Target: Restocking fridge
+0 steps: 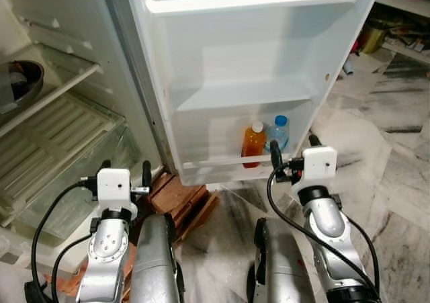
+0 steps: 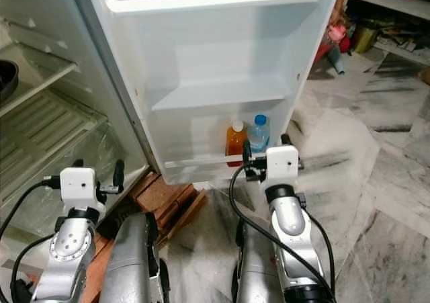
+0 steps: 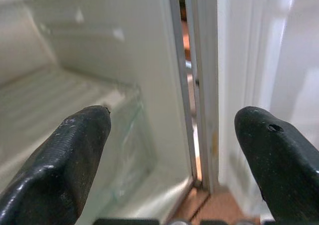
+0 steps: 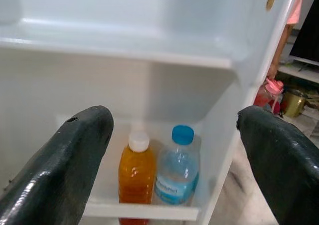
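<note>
With both hands empty, fingers apart: right hand (image 1: 293,154) just before door shelf (image 1: 222,162) at frame centre, where orange bottle (image 1: 253,144) touches water bottle (image 1: 277,134). Risk: forward nudge topples them. Left hand (image 1: 124,174) lower left, near fridge edge.

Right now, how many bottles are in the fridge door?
2. An orange juice bottle and a blue-capped water bottle stand side by side in the door's bottom shelf. Others may be hidden elsewhere.
</note>
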